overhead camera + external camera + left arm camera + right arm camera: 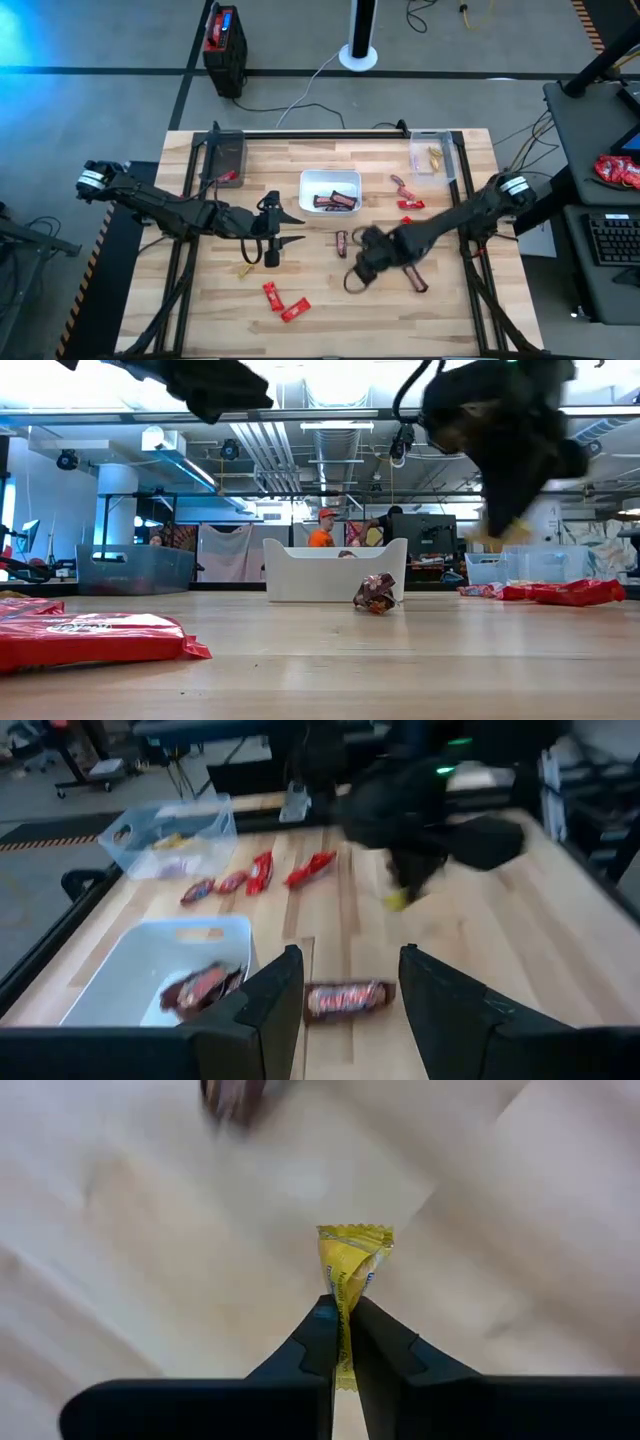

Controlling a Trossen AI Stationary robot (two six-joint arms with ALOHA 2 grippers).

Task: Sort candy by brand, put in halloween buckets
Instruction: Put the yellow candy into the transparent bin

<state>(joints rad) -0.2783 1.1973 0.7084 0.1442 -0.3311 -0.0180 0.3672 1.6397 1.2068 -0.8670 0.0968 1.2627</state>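
Observation:
My right gripper point(345, 1325) is shut on a small yellow-gold candy point(352, 1265) and hangs over the table's middle point(365, 262); the low view shows it raised point(505, 510). My left gripper point(288, 228) is open left of centre. In the left wrist view a dark brown bar point(345, 998) lies flat on the wood between and beyond its fingers point(350, 970), untouched. The white tray point(330, 178) holds brown bars. The far-left clear tub point(225, 155) holds a red wrapper, and the far-right clear tub point(432, 155) holds yellow pieces. My right gripper pinches the yellow-gold candy by the lower end of its wrapper point(347, 1305) between the two fingertips. The rest of the wrapper sticks out beyond the fingers, its crimped end point(355, 1235) farthest out. The candy is lifted clear of the table.
Loose candy lies on the wood: two red wrappers near the near edge point(283, 302), a yellow piece point(243, 270), a brown bar point(415, 280) and red wrappers by the right tub point(405, 200). People stand in the room beyond the table point(322, 530).

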